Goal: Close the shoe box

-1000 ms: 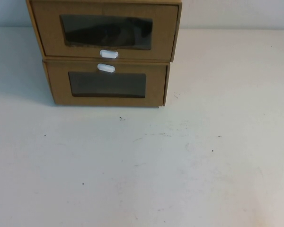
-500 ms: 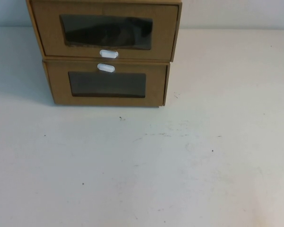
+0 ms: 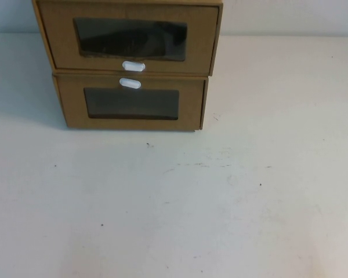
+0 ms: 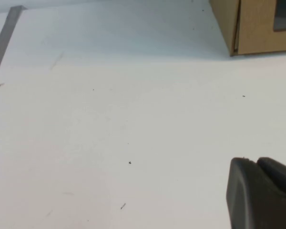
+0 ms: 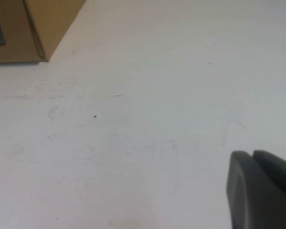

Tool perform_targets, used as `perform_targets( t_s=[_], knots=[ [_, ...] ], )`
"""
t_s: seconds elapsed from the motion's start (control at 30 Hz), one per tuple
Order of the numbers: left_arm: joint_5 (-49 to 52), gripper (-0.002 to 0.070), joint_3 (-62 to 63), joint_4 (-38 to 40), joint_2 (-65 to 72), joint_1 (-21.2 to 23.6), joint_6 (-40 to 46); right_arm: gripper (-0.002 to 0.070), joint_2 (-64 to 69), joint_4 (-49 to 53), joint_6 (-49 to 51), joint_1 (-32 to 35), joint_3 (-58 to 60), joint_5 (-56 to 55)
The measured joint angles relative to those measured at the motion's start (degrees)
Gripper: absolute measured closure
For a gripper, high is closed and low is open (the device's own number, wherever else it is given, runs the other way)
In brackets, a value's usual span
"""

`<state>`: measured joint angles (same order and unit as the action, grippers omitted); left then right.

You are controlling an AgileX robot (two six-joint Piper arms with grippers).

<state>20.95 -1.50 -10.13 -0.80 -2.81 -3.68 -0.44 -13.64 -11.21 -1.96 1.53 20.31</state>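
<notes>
The shoe box [image 3: 129,36] is a brown cardboard drawer-style box at the far edge of the white desk [image 3: 220,202], left of centre in the high view. It sits on top of a matching cardboard box [image 3: 130,103]. Its front has a clear rectangular window [image 3: 130,39] showing something dark inside, and a small white oval tab [image 3: 133,66] lies just below that window. The lower box has its own white tab [image 3: 130,83] above its window [image 3: 131,103], so the two tabs sit just beside each other, one above the other. The shoe box's front stands slightly forward of the lower box's front.

The desk in front of the boxes is bare apart from a few small dark specks and faint scuffs.

Neither arm appears in the high view. In the left wrist view, part of the left end effector [image 4: 262,193] shows as a dark shape above the desk, well apart from a corner of the lower box [image 4: 255,26]; whether it is open or closed cannot be told. In the right wrist view, the right end effector [image 5: 262,191] shows likewise, well apart from the box corner [image 5: 33,28]; its state cannot be told either.
</notes>
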Motion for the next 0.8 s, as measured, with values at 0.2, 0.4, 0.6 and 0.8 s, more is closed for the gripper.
perform_targets(
  t_s=[0.2, 0.4, 0.6, 0.8],
  knots=[
    [0.3, 0.068, 0.0, 3.3, 0.0, 0.0, 4.4, 0.0689, 0.0, -0.1, 0.0, 0.0, 0.0, 0.0],
    [0.5, 0.068, 0.0, 8.0, 0.0, 0.0, 10.0, 0.0689, 0.0, -0.1, 0.0, 0.0, 0.0, 0.0],
    [0.6, 0.068, 0.0, 8.3, 0.0, 0.0, 10.4, 0.0689, 0.0, -0.1, 0.0, 0.0, 0.0, 0.0],
    [0.6, 0.068, 0.0, 8.3, 0.0, 0.0, 10.4, 0.0689, 0.0, -0.1, 0.0, 0.0, 0.0, 0.0]
  ],
)
